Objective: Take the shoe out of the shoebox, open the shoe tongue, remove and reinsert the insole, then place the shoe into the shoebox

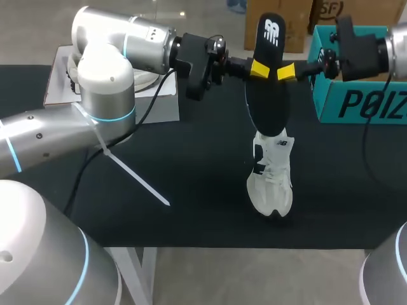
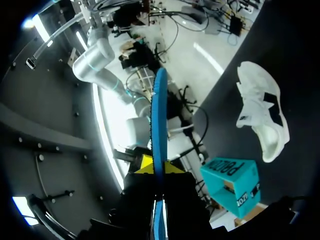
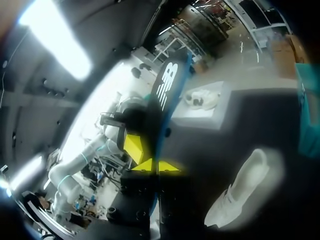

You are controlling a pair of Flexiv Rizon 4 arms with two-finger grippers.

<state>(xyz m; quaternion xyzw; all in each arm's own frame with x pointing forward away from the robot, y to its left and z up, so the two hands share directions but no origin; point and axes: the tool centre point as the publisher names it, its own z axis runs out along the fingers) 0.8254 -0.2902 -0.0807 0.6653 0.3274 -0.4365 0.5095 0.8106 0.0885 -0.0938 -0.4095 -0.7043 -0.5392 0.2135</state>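
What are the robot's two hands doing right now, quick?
Left gripper: closed, holding the insole.
Right gripper: closed, holding the same insole.

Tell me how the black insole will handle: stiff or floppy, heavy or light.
Probably light and fairly stiff: the insole stands upright, unbent, pinched only near its middle by the left end effector and right end effector. Edge-on it looks thin, so pushing flat-on may flex it.

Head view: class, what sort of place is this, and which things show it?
Probably a robotics lab workstation: over a black table, the left gripper and right gripper both hold a dark insole above a white shoe, with a teal shoebox nearby.
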